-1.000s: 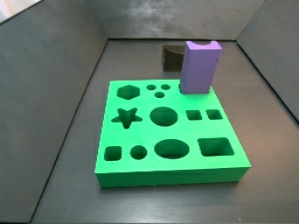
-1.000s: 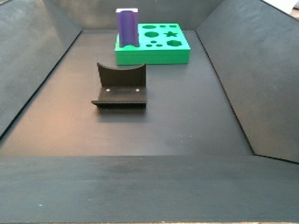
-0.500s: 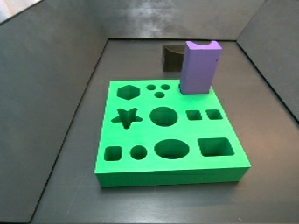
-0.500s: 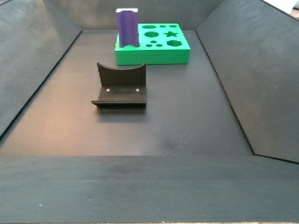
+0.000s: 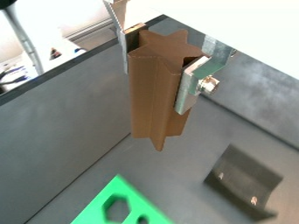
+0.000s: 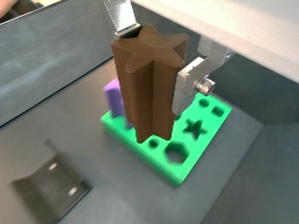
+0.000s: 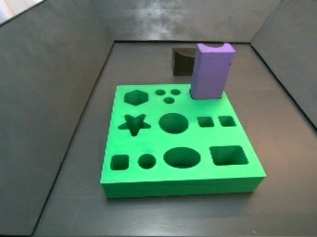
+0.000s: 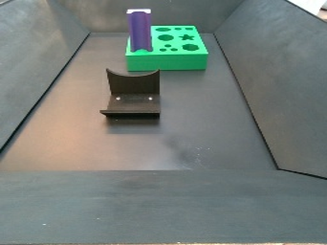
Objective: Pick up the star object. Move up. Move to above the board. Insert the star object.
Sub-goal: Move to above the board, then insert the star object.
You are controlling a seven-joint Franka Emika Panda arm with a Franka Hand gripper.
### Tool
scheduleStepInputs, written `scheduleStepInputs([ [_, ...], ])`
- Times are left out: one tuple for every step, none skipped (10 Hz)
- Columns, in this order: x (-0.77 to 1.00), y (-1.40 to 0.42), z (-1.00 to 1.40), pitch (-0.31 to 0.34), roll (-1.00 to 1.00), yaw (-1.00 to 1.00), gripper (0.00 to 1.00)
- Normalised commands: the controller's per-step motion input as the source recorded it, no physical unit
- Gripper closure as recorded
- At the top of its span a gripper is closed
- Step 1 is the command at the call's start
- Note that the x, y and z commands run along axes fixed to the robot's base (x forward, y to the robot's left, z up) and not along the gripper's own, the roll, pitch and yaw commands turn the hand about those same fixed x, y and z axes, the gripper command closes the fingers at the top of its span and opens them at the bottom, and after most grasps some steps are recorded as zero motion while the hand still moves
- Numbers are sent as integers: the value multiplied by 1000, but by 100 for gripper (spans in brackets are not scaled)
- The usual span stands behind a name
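Observation:
My gripper (image 5: 159,77) shows only in the two wrist views, and it is shut on the star object (image 5: 156,96), a tall brown post with a star profile, held upright well above the floor. It shows in a wrist view too (image 6: 145,87), between the silver fingers (image 6: 188,87). The board (image 7: 155,141), a bright green slab with cut-out holes, lies on the floor; its star hole (image 7: 135,123) is open. The board also shows in the side view (image 8: 173,60) and below the held post in a wrist view (image 6: 162,154). No gripper or star object shows in either side view.
A purple block (image 7: 213,72) with a notched top stands on the board's far edge, also in a side view (image 8: 138,29). The dark fixture (image 8: 130,94) stands on the floor apart from the board, also in a wrist view (image 5: 243,179). Grey walls enclose the floor.

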Motion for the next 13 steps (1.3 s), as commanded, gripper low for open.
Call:
scheduleStepInputs([
  [183, -1000, -29, 98, 1, 6, 100],
  [189, -1000, -25, 97, 6, 11, 100],
  [210, -1000, -20, 99, 0, 7, 100],
  [166, -623, -3, 103, 0, 7, 100],
  [105, -333, 14, 103, 9, 7, 100],
  [78, -207, 22, 98, 14, 5, 100],
  [-134, 0, -109, 0, 33, 0, 100],
  [-306, -80, -369, 0, 81, -57, 100],
  [-289, -114, -626, 17, 127, -220, 100],
  [-320, -197, -763, 13, 109, -500, 100],
  [-269, -209, -769, 0, 84, -703, 100],
  [-183, -214, -740, 0, 37, -763, 100],
  [-180, -243, -646, 0, 3, -737, 100],
])
